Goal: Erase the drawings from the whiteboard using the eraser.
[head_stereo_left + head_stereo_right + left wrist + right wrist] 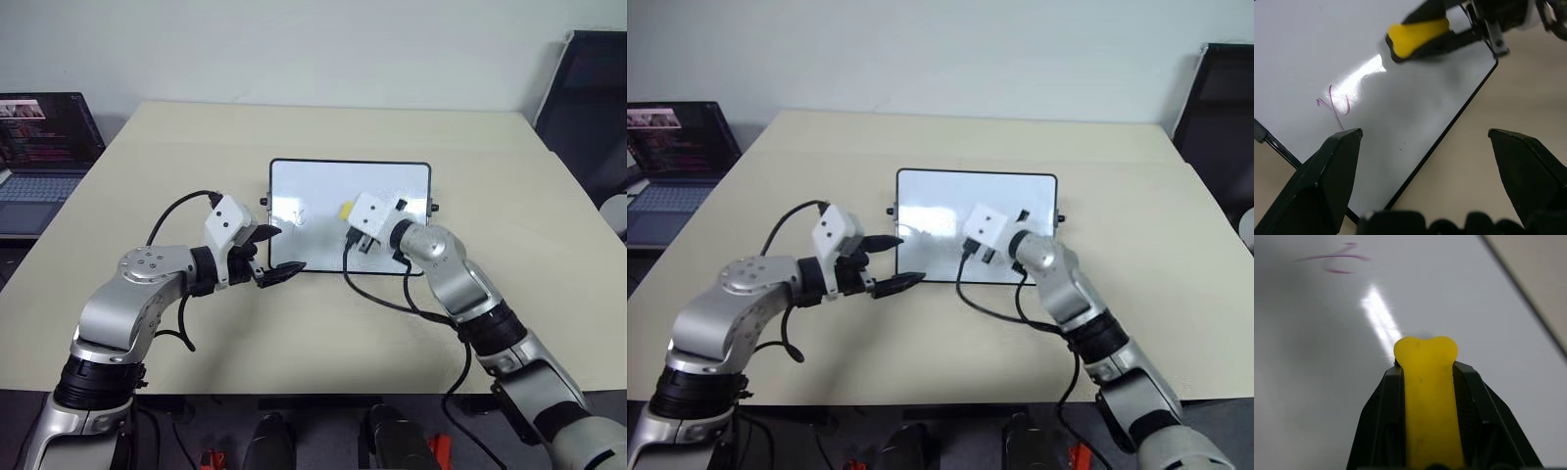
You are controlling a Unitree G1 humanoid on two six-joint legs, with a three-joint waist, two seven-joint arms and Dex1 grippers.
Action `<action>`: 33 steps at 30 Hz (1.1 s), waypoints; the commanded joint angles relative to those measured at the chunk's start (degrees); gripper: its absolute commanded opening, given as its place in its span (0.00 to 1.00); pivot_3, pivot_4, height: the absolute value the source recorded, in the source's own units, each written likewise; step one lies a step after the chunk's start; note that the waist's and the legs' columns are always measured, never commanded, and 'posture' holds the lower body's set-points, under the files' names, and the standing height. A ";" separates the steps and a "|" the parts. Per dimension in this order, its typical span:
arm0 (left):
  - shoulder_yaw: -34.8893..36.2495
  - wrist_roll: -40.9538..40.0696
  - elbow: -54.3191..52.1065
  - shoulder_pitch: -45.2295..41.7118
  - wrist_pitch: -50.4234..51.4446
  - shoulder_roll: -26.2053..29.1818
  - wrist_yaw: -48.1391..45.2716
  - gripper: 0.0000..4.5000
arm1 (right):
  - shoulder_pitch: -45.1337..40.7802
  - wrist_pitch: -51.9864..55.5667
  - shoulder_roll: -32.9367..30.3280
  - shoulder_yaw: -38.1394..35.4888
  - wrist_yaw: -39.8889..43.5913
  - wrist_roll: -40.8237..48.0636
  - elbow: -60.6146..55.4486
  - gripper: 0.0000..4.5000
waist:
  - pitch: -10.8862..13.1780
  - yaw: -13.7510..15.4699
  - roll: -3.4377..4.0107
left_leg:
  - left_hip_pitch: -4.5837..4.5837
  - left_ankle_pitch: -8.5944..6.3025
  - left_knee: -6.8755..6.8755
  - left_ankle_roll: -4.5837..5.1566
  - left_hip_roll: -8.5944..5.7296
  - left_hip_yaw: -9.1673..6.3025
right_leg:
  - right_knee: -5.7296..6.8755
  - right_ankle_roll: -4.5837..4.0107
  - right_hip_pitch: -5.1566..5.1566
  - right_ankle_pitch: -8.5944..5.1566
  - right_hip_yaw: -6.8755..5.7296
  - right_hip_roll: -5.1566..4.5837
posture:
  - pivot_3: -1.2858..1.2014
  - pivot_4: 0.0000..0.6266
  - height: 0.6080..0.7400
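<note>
right wrist view: eraser [1426,396] clamped in right claw [1425,382].

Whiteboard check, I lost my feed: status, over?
Right hand shut on eraser, over whiteboard. Left hand open at the board's near-left corner. One scribble visible. Nothing in the way.

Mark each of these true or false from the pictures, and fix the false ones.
1. The right tool is shut on the eraser. True.
2. The left tool grips the whiteboard. False: it is open, near the board's lower left corner.
3. A scribble remains on the board. True.
4. The eraser is blue. False: yellow.
5. A laptop sits at the robot's right. False: left.
</note>
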 commanded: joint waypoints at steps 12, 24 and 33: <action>6.22 -1.05 3.04 2.20 -3.53 2.86 -1.51 1.00 | 5.01 6.19 2.17 -8.27 4.68 8.06 -10.87 0.22 | 0.01 -0.03 0.01 | -0.02 -0.03 -0.19 -0.01 0.01 0.00 | 0.01 0.08 -0.04 -0.23 -0.02 0.00 | 0.52 0.24 1.00; 11.61 -3.20 5.87 4.39 -4.50 5.13 -3.94 1.00 | 13.97 26.89 -4.92 -18.68 15.84 31.19 -36.56 0.22 | 0.02 0.16 0.02 | -0.07 -0.05 -0.18 -0.03 0.02 -0.03 | -0.03 0.06 -0.04 -0.28 -0.04 -0.01 | 0.52 0.24 1.00; 11.83 -0.31 7.73 6.28 -5.48 7.05 -1.74 1.00 | 17.91 26.64 -5.84 -15.88 14.51 35.68 -39.54 0.22 | 0.02 0.00 0.01 | -0.08 -0.05 -0.17 -0.04 0.02 0.00 | -0.04 0.00 -0.14 -0.26 -0.02 -0.01 | 0.52 0.24 1.00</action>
